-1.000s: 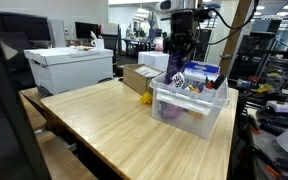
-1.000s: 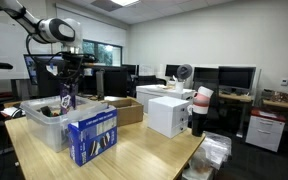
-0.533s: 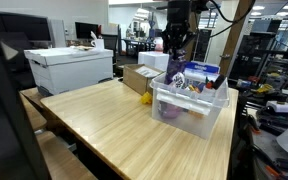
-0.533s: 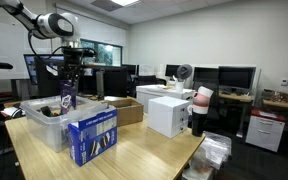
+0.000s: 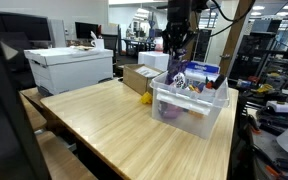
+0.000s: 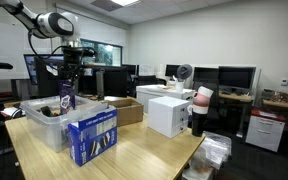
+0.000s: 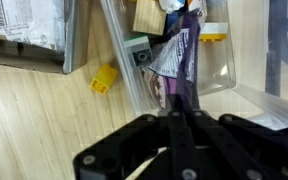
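Office-lab room, desks with monitors (image 6: 234, 76) along the back in both exterior views. Long wooden table (image 5: 109, 120) fills the foreground. Large white box (image 5: 69, 68) sits off the table's far side in an exterior view. Clear plastic bin (image 5: 189, 108) stands on the table near one edge, with mixed small items inside, among them something purple at the bottom. Cardboard box (image 5: 137, 78) is just behind the bin, and a smaller white box (image 6: 169, 112) is beyond that. Blue box (image 6: 92, 135) stands upright on the table in front of the bin in an exterior view.

Arm (image 6: 46, 24) comes in from above with the gripper (image 5: 175, 45) pointing down over the bin. Jaws are closed tight, pinching the top edge of a purple packet (image 5: 174, 68). The packet hangs straight down from the fingertips, just inside the bin's edge on the cardboard-box side, with its lower end below rim level. Can't tell whether it touches the bin or the contents.

In the wrist view the fingers (image 7: 174, 128) meet on a thin line and the packet runs out from them just inside the bin wall. A grey-green block (image 7: 139, 52) lies just beside the packet. Small yellow block (image 7: 104, 80) lies on bare table just outside the bin, apart from the packet.
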Motion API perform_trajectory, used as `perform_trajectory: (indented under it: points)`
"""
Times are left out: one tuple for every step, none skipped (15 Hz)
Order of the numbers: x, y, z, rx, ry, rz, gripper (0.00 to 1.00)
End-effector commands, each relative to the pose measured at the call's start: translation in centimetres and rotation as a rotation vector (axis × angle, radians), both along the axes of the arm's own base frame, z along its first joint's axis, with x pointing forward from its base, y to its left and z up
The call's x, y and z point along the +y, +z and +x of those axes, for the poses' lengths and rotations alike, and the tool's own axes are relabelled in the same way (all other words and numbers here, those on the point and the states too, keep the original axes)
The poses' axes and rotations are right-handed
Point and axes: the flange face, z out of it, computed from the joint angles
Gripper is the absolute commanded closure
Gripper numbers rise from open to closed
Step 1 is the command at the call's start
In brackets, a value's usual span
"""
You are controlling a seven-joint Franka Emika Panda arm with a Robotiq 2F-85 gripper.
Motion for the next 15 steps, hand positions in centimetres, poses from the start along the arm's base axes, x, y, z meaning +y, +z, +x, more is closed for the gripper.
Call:
perform_trajectory:
  points:
    - [-0.1,0.4,-0.6,0.031,-0.011,0.003,0.7]
    - [-0.1,0.4,-0.7,0.044,-0.01,0.007,0.65]
    - [0.0,0.4,-0.7,0.054,-0.012,0.007,0.6]
    - [0.1,0.5,-0.8,0.062,-0.01,0.01,0.54]
    - [0.3,0.7,-0.8,0.066,-0.009,0.014,0.5]
    - [0.5,0.8,-0.9,0.069,-0.008,0.02,0.45]
    - [0.7,1.0,-0.9,0.071,-0.009,0.027,0.38]
    - [0.9,1.3,-1.0,0.075,-0.01,0.038,0.3]
    - [1.5,1.5,-1.1,0.081,-0.012,0.07,0.17]
    - [2.4,0.9,-1.5,0.09,-0.033,0.139,0.0]
    - [2.5,0.7,-1.5,0.096,-0.043,0.153,0.02]
    - [2.8,0.3,-1.8,0.11,-0.051,0.177,0.0]
    - [3.1,0.0,-1.9,0.116,-0.06,0.191,0.0]
    - [3.5,-0.3,-2.1,0.122,-0.066,0.207,0.0]
    - [3.8,-0.6,-2.3,0.126,-0.064,0.212,0.0]
